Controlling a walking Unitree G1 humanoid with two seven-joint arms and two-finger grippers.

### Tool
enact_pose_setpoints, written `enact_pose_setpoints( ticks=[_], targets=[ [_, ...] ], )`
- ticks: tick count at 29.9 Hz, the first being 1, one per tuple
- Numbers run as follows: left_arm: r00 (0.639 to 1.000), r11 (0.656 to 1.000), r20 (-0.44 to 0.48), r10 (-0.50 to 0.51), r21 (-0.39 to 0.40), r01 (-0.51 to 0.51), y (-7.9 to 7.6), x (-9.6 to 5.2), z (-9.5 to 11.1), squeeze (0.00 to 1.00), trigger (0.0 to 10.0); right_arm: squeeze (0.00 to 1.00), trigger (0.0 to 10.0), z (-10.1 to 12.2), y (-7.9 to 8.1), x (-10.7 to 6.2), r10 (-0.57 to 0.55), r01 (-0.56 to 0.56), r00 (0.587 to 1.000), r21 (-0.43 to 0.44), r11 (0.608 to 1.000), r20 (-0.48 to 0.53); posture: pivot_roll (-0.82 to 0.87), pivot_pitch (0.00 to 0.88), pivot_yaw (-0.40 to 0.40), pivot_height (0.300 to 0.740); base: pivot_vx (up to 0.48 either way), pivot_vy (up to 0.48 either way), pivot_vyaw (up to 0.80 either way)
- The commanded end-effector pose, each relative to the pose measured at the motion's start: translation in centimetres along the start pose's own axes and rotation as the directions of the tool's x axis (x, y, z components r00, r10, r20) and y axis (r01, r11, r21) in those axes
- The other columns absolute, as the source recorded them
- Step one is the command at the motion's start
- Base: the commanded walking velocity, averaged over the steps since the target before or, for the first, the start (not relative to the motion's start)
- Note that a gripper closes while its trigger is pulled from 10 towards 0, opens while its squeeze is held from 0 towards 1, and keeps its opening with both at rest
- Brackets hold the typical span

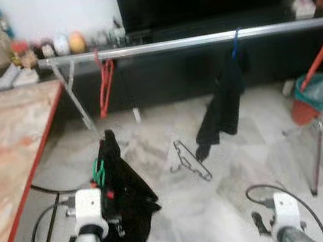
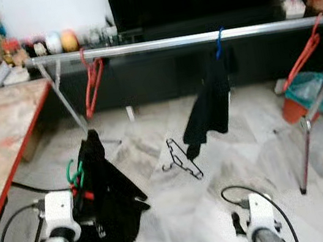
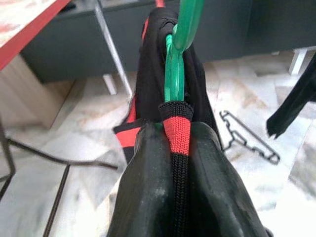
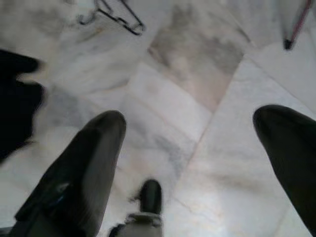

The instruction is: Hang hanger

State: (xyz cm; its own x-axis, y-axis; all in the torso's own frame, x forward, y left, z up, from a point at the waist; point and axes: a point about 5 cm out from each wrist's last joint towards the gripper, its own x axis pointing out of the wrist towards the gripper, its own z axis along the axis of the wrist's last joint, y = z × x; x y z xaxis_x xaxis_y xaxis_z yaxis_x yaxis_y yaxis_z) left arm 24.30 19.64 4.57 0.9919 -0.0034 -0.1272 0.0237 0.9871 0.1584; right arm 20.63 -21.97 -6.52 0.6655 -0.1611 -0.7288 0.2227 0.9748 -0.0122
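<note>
Left gripper [image 3: 173, 163]: clamped on black garment with red trim [image 1: 123, 189] on green plastic hanger [image 3: 175, 64], below silver metal rail [image 1: 198, 40].
Right gripper [image 4: 192, 153]: fingers spread, empty, over white marble floor [image 1: 231, 165].
Floor: one dark wire hanger [image 1: 190, 161].
Rail: two red hangers [image 1: 106, 84], one hung black garment [image 1: 223, 101].
Writing: none legible.

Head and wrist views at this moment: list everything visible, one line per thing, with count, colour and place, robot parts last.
Green hanger: 1, green, carrying a black-and-red garment, held low on the left.
Rail: 1, silver, across the scene.
Red hangers: 2, one left on the rail, one at its right end.
Blue hanger: 1, on the rail with a black garment.
Black hanger: 1, on the marble floor.
Table: 1, wood with red edge, left.
Bin: 1, teal-lined, right.
Left gripper: shut on the hanger.
Right gripper: open above the floor.
</note>
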Motion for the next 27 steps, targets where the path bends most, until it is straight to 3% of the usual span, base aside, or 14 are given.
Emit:
enact_pose_setpoints(
  ticks=[1,10,16,27],
  targets=[
    [1.0,1.0,0.02,0.006,0.004,-0.006,-0.01,0.16,0.59,0.0,10.0,0.0,10.0,-0.3,-0.25,-0.09,-0.008,0.008,1.0,0.004,1.0,-0.008,0.0,0.0,0.014,0.736,-0.307,0.0,0.0],
    [1.0,1.0,0.018,0.003,-0.002,-0.003,-0.29,0.34,0.83,0.0,10.0,0.0,10.0,-0.31,-0.48,-0.12,-0.011,0.011,1.0,0.006,1.0,-0.004,0.0,0.0,0.006,0.736,-0.314,0.0,0.0],
    [1.0,1.0,0.011,0.008,-0.002,-0.008,-0.15,0.15,0.7,0.0,10.0,0.0,10.0,-0.31,-0.51,-0.12,-0.006,0.006,1.0,0.001,1.0,-0.008,0.0,0.0,0.005,0.736,-0.319,0.0,-0.76],
    [1.0,1.0,0.004,0.0,-0.004,0.0,-0.26,0.05,0.7,0.0,10.0,0.0,10.0,-0.31,-0.44,-0.13,0.008,-0.008,1.0,0.0,1.0,-0.003,0.01,0.0,0.007,0.736,-0.319,0.0,0.0]
  ],
)
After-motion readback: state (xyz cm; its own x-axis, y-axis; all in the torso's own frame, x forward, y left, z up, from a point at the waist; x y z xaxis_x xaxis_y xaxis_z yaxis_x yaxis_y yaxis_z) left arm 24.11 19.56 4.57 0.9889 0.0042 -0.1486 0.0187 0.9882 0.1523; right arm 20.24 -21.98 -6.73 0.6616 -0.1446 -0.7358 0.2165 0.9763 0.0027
